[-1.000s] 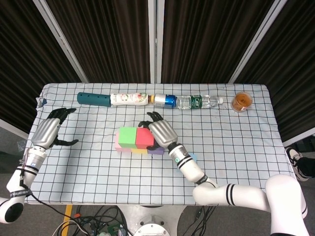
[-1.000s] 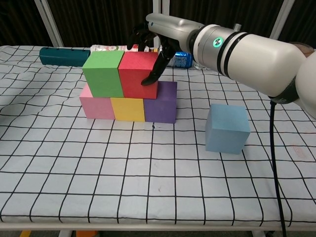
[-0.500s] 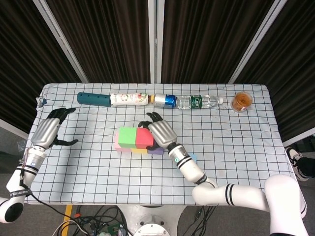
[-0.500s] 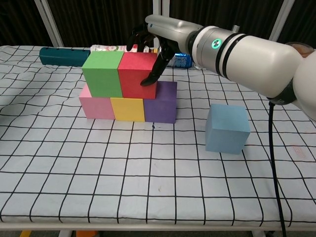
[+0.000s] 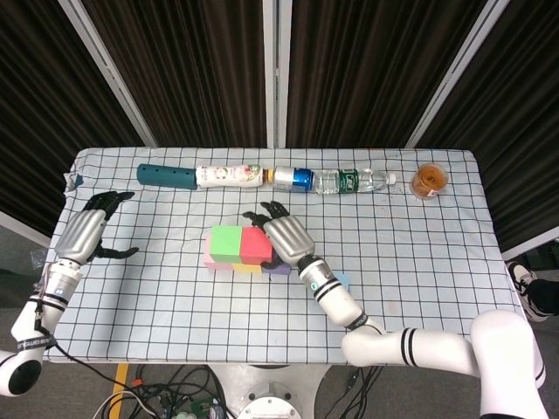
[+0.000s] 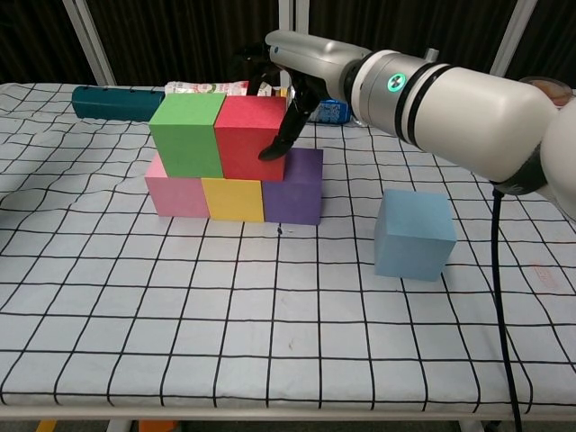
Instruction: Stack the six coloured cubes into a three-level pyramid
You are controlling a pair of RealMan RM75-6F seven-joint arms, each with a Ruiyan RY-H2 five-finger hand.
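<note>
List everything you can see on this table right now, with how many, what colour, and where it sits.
Pink cube, yellow cube, purple cube: 3, bottom row.
Green cube, red cube: 2, second level.
Blue cube: 1, alone on the cloth, right of the stack.
Teal tube: 1, back row, left end.
Bottles and can: lying in the back row.
Orange-filled cup: 1, back right.
Checked tablecloth: white, black grid.
Left hand: open, at left edge.
Right hand: around the red cube.
</note>
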